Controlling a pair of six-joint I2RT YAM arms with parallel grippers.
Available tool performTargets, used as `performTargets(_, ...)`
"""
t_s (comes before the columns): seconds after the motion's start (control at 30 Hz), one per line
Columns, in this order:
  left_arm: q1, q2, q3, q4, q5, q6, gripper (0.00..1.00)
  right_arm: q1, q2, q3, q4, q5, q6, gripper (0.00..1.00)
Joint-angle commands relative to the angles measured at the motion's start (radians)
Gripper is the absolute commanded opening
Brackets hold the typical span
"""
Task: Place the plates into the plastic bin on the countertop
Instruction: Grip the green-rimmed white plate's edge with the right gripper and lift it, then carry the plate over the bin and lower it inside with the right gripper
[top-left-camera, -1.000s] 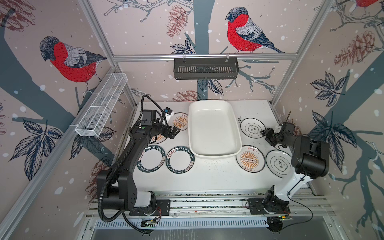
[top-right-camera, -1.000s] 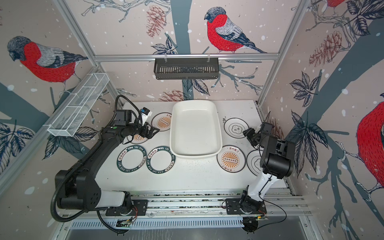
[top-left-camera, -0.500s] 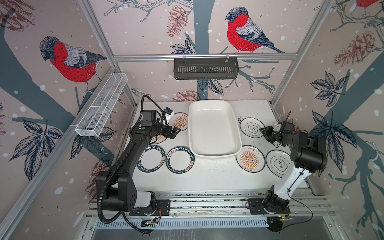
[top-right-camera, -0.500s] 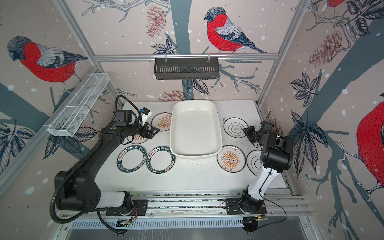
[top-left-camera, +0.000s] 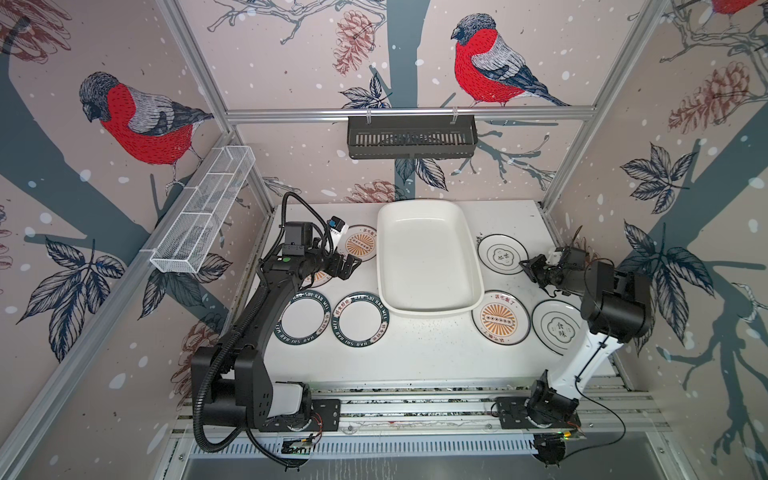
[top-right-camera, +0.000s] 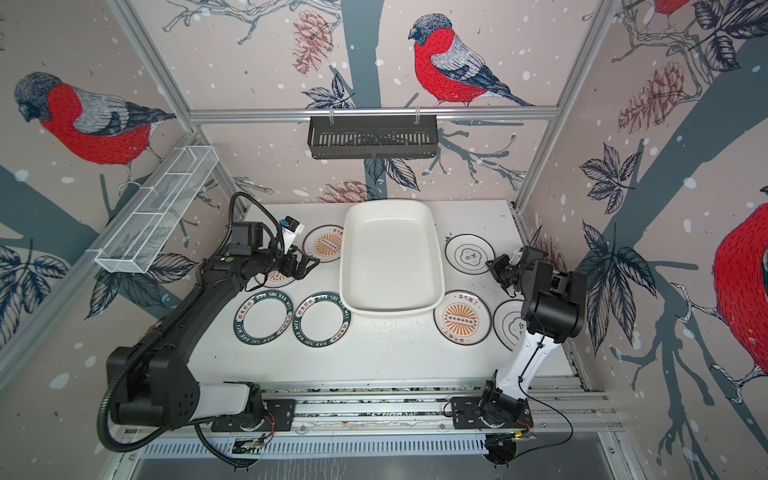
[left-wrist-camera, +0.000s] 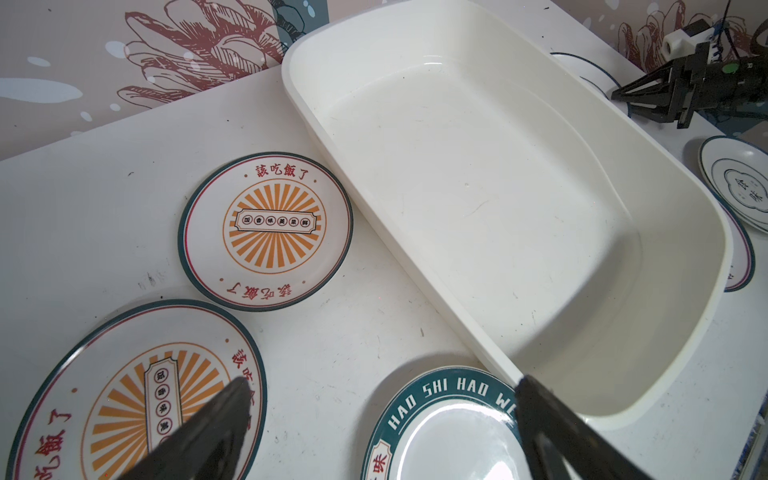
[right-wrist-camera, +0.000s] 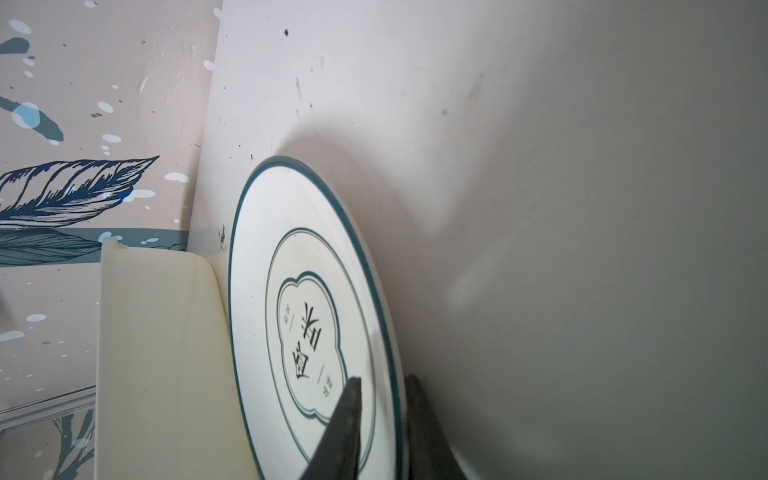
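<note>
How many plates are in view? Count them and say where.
7: left of the bin, two sunburst and two green-rimmed; right, one sunburst and two line-motif. None seems hidden.

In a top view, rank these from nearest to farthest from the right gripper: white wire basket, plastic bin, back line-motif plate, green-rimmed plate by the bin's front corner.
1. Back line-motif plate: rim between the fingers of the right gripper.
2. Plastic bin: table middle.
3. Green-rimmed plate: bin's front left corner.
4. White wire basket: left wall.
</note>
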Motion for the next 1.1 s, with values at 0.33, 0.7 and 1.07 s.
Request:
performTargets(0.33, -0.001, -0.017, 0.0, 0.039, 0.014, -0.005, 0.98, -0.02, -0.01, -0.036, 0.054, -0.061, 0.044, 0.05)
performTargets(0.7, -0.001, -0.046, 0.005, 0.046, 0.002, -0.013, 0.98, -0.037, -0.123, -0.052, 0.127, -0.106, 0.119, 0.02)
performTargets(1.07, -0.001, -0.056, 0.007, 0.073, -0.013, -0.026, 0.98, 0.043, -0.346, 0.062, -0.048, -0.09, 0.091, 0.01)
